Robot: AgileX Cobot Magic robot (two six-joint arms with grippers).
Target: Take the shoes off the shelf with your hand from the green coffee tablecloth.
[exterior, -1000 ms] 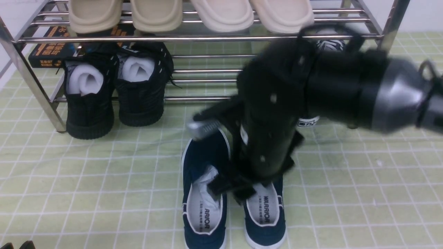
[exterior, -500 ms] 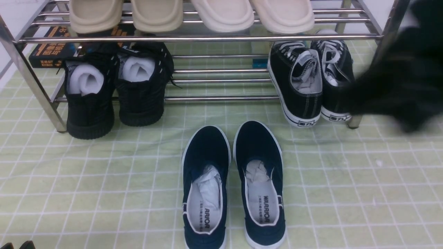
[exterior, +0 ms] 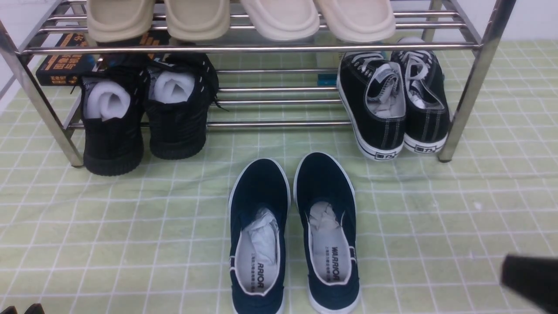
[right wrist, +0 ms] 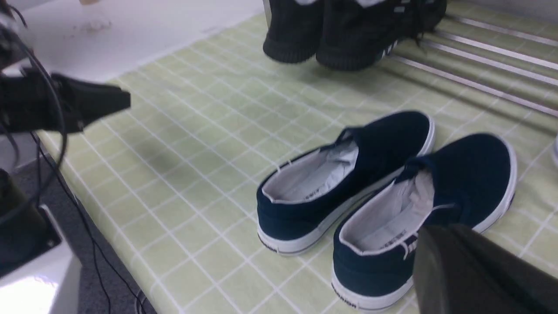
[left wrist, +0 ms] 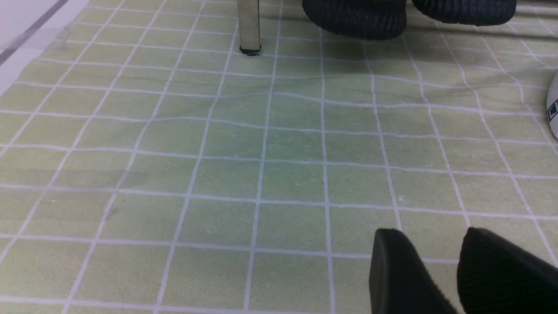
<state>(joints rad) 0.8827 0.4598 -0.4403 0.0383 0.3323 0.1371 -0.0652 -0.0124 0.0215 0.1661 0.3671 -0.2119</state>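
On the green coffee tablecloth [exterior: 130,226], well clear of either claw, the navy shoes [exterior: 294,235] lie side by side in front of the shelf [exterior: 473,87], toes toward its lower bars, white insoles and crumpled paper showing, nothing touching them. Only a blurred black tip of the right gripper [exterior: 529,277] shows in the front view, low at the right edge, with the shoes off to its left and apart from it; the right wrist view shows one dark finger [right wrist: 475,270] close before the lens, and that claw is closed. From there the pair [right wrist: 383,205] sits just beyond the finger. The left gripper [left wrist: 440,272] hovers over bare cloth [left wrist: 244,165], its two black fingertips slightly parted with cloth visible between them and nothing held. Ahead of it stands a chrome shelf leg [left wrist: 249,26], and beyond that are the heels of the black knit shoes [left wrist: 355,17]. Black lace-up sneakers [exterior: 392,104] rest on the lower tier, far from both claws, and beige slippers [exterior: 239,17] lie on the upper one.
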